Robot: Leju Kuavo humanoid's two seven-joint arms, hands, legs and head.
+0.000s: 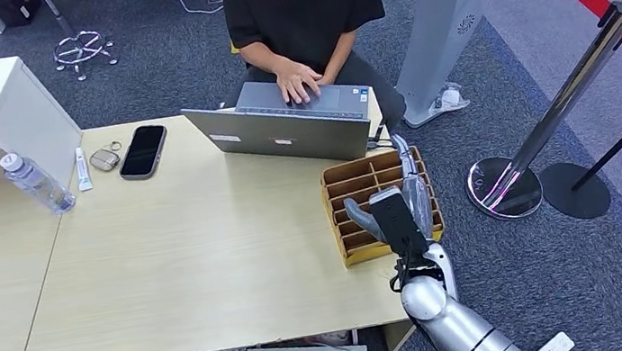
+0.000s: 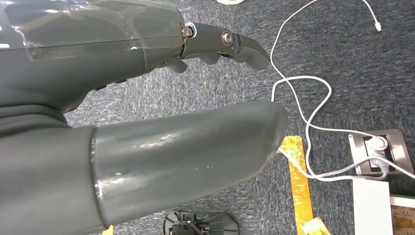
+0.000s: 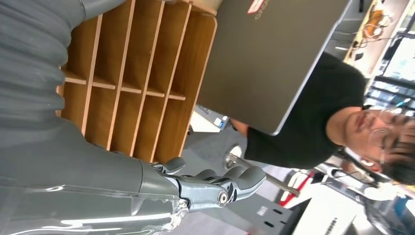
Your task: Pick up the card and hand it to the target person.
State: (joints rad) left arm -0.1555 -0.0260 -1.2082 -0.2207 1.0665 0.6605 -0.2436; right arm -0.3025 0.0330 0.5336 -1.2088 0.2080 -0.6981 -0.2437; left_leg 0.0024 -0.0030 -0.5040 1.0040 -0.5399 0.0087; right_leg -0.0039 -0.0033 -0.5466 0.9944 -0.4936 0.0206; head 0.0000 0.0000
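On table: one laptop (image 1: 288, 129), one phone (image 1: 143, 150), one bottle (image 1: 36, 183).

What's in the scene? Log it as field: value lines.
right hand: over the wooden rack, holding nothing visible
left hand: hanging above the carpet, holding nothing
rack: at the table's right edge, visible slots empty
card: cannot tell where it is
person: seated across the table, typing on a laptop
also on table: phone, bottle
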